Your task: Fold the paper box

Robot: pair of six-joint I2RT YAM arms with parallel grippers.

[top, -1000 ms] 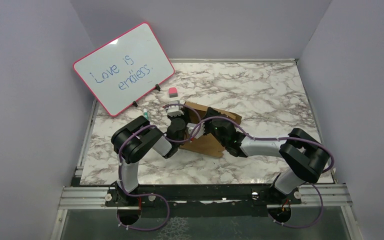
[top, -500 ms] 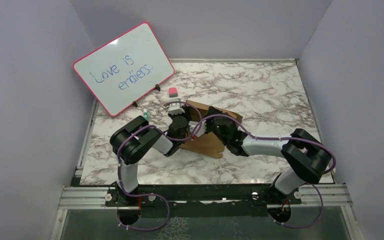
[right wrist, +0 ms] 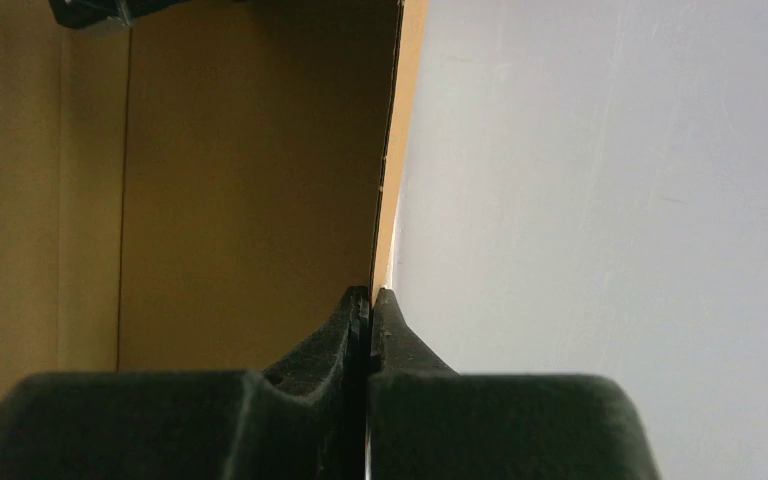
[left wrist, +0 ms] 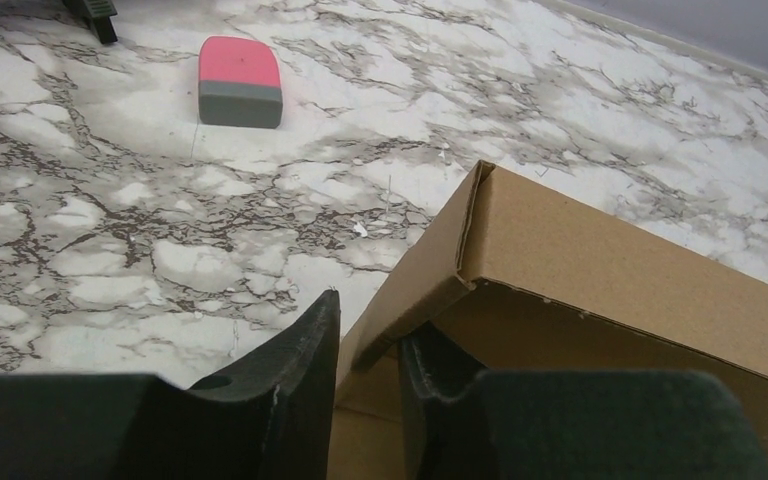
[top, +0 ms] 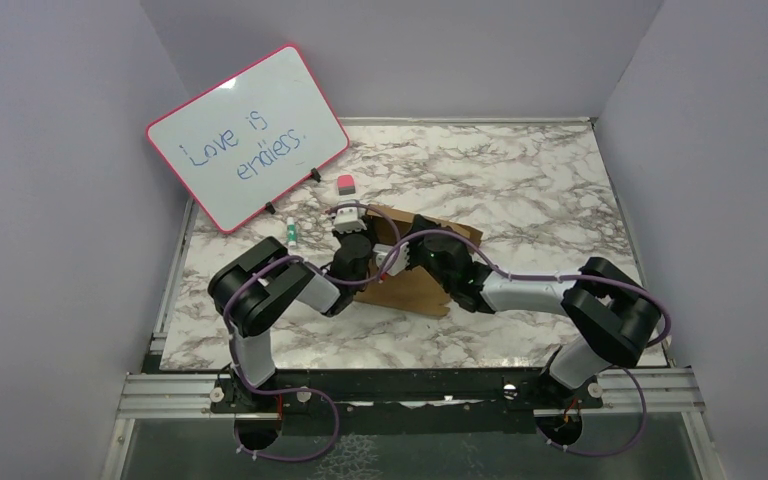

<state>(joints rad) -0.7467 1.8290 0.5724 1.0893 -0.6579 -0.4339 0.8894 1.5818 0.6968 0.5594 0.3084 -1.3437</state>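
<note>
Astride paper box (left wrist: 610, 260) wall, left hand (left wrist: 370, 320) slightly parted; right hand (right wrist: 369, 296) pinching its edge.

Bright, diffuse overhead light; soft shadows beneath paper box (left wrist: 600, 260); all 3 views sharp.

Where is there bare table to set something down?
Free: marble from the box to the far-right corner, and the near strip by the arm bases. Crowded: whiteboard, eraser and marker far left; left hand and right hand at the box.
</note>
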